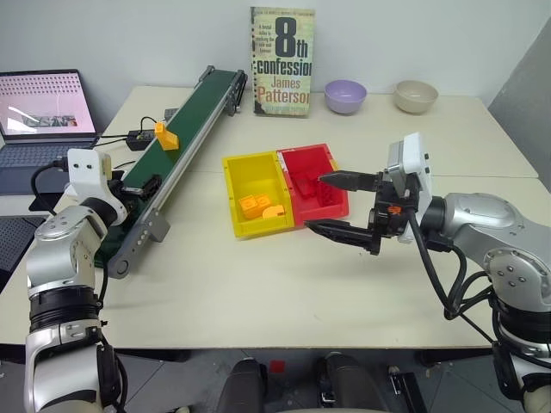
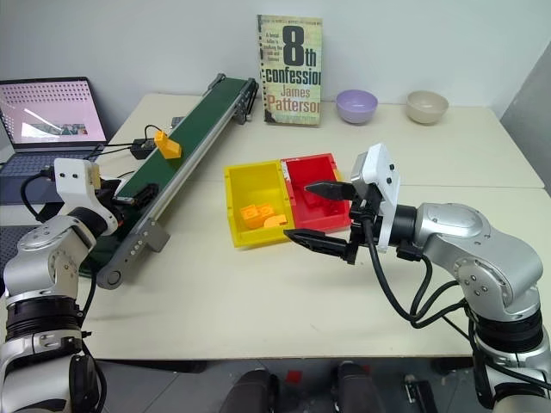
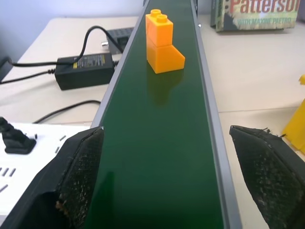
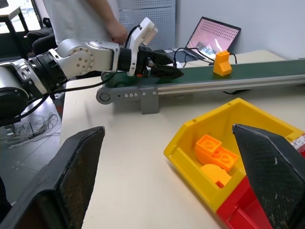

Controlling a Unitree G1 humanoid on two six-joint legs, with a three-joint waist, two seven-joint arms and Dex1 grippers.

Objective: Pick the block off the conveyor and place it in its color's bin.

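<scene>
Partly hidden, red bin's contents look like red bricks.

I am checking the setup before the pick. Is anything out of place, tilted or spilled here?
Nothing stands out. The block sits upright on the conveyor, ahead of the open left gripper. The yellow bin holds only orange pieces, and nothing is spilled on the table.

1. The block is sitting on the conveyor, well ahead of the left gripper fingers, which are straddling the belt.
2. The bin is lying ahead of the right gripper, below its two fingers.
3. Bricks are resting inside that bin.
</scene>
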